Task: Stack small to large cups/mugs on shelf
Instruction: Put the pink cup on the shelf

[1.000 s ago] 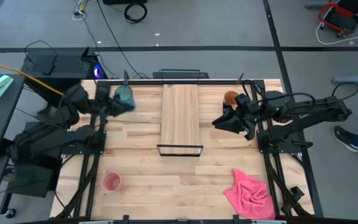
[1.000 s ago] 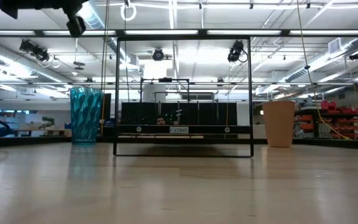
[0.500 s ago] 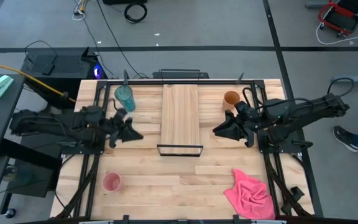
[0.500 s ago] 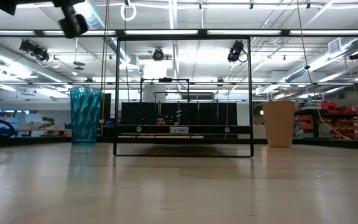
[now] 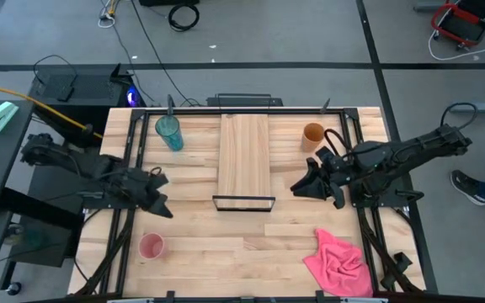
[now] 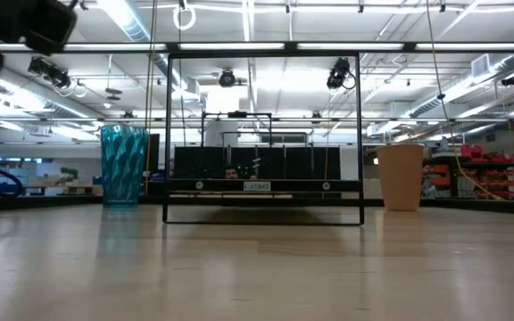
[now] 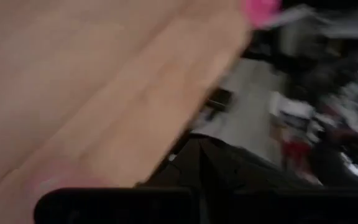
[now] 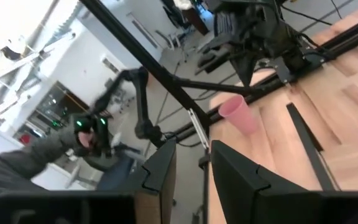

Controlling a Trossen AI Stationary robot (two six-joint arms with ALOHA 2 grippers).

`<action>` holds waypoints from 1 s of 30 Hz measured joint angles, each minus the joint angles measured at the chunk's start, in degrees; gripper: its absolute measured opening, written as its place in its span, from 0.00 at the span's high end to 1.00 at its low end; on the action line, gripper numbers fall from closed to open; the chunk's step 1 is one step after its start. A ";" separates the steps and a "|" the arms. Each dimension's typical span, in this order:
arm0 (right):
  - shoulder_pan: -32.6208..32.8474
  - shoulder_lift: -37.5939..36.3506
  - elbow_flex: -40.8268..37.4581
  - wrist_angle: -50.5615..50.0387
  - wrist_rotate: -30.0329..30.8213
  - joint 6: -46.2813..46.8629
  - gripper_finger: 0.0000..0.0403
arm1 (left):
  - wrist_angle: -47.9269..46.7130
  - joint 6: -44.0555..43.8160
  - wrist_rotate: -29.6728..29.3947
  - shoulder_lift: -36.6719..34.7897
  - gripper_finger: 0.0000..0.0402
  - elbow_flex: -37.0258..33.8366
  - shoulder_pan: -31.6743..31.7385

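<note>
The teal tumbler (image 5: 168, 131) stands upright on its base at the table's far left and also shows in the low view (image 6: 123, 166). The orange-brown cup (image 5: 313, 135) stands upright at the far right and shows in the low view too (image 6: 401, 176). The small pink cup (image 5: 151, 246) stands near the front left; the right wrist view shows it as well (image 8: 238, 114). The wooden shelf plank (image 5: 244, 153) lies in the table's middle, its black frame (image 5: 244, 203) at the near end. My left gripper (image 5: 155, 202) hovers above the table between tumbler and pink cup. My right gripper (image 5: 300, 184) is open and empty, right of the frame.
A crumpled pink cloth (image 5: 339, 261) lies at the front right corner. The shelf's black frame (image 6: 263, 134) stands upright across the middle of the low view. Bare tabletop (image 5: 234, 244) lies between the pink cup and the cloth.
My left gripper has swung away from the teal tumbler toward the table's near edge, toward the pink cup, moving fast. The tumbler has stayed standing where it was. My right gripper has drifted slightly toward the near edge.
</note>
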 joint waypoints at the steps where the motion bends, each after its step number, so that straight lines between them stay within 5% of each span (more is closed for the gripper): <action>1: -0.01 0.00 0.00 -0.53 0.01 -0.54 0.73 | -5.26 -1.41 -1.99 0.02 0.97 1.76 -0.64; 9: -0.04 0.00 0.00 -1.85 2.03 -5.03 0.73 | -48.49 -10.22 -27.11 3.01 0.97 19.47 -0.91; 15: -0.07 0.00 0.00 -2.61 4.21 -5.47 0.73 | -52.35 -2.29 -44.10 4.90 0.95 24.78 5.74; 22: -0.07 0.00 0.00 -3.91 6.80 -5.26 0.73 | -49.47 15.60 -39.87 6.93 0.97 22.68 22.60; 30: 0.46 0.00 0.00 -5.62 6.61 -2.47 0.73 | -43.31 32.17 -13.39 8.20 0.89 20.73 31.59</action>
